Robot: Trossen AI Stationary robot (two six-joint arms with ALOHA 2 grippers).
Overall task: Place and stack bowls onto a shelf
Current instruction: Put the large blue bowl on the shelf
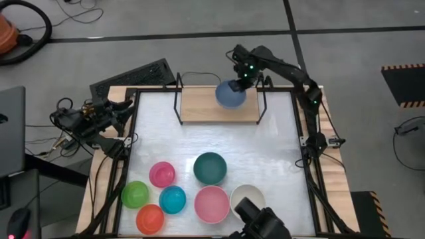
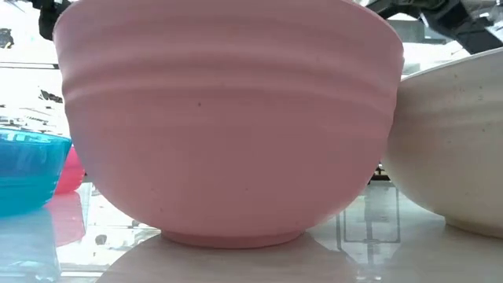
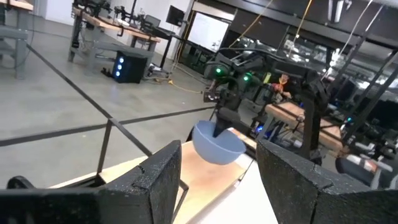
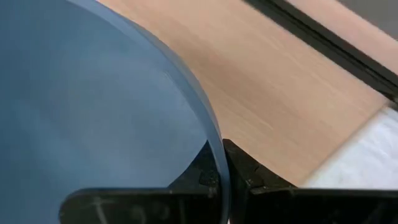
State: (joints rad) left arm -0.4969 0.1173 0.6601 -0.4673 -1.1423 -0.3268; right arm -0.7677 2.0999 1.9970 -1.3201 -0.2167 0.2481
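We cannot see the shelf or much of either arm in the low view, because the pink bowl (image 2: 228,118) fills it. Its top is cut off. The cream-white bowl (image 2: 456,141) and the cyan bowl (image 2: 27,169) are each cut by an edge, and the magenta bowl (image 2: 72,169) only peeks out. In the right wrist view the grey-blue bowl (image 4: 93,106) hides most of the shelf board (image 4: 280,93).
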